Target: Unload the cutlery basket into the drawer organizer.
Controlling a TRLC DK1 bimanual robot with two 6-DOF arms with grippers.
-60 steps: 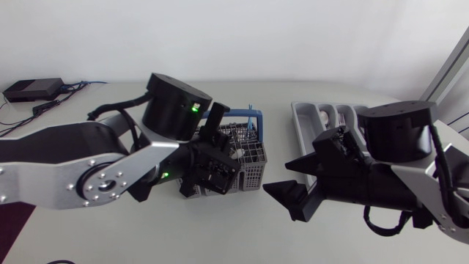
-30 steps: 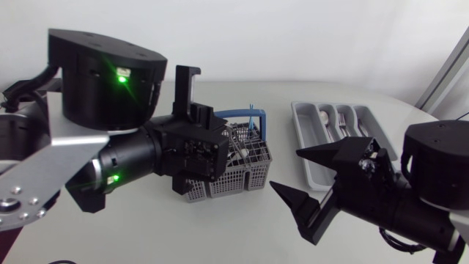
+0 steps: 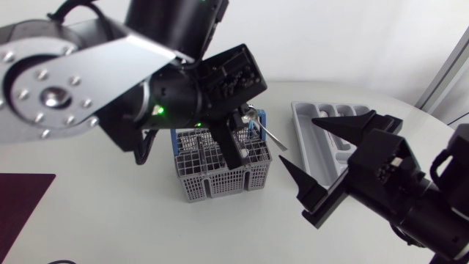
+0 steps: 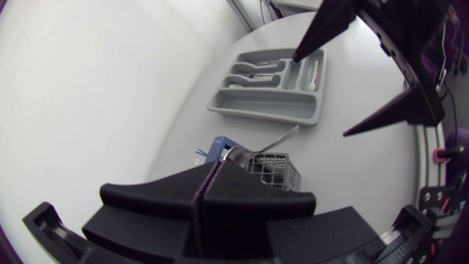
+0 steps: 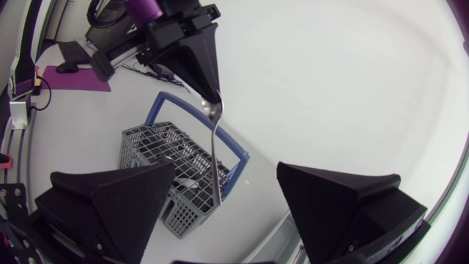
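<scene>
Risen since a second ago, my left gripper point(image 5: 212, 94) high above the cutlery basket point(image 3: 220, 182), fingers pinched together on the bowl of a spoon point(image 5: 214, 150), handle dangling beneath, my right gripper point(image 3: 298, 139) spread wide nearby, drawer organizer point(image 3: 302, 121) just beside it.

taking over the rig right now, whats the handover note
Left gripper: shut on a spoon, gripped at the bowl end, handle hanging down over the cutlery basket.
Right gripper: open and empty, held between the basket and the drawer organizer.
Done: some cutlery already lies in the organizer.
Left: set this spoon in the organizer. At least one more piece seems to be in the basket.
</scene>
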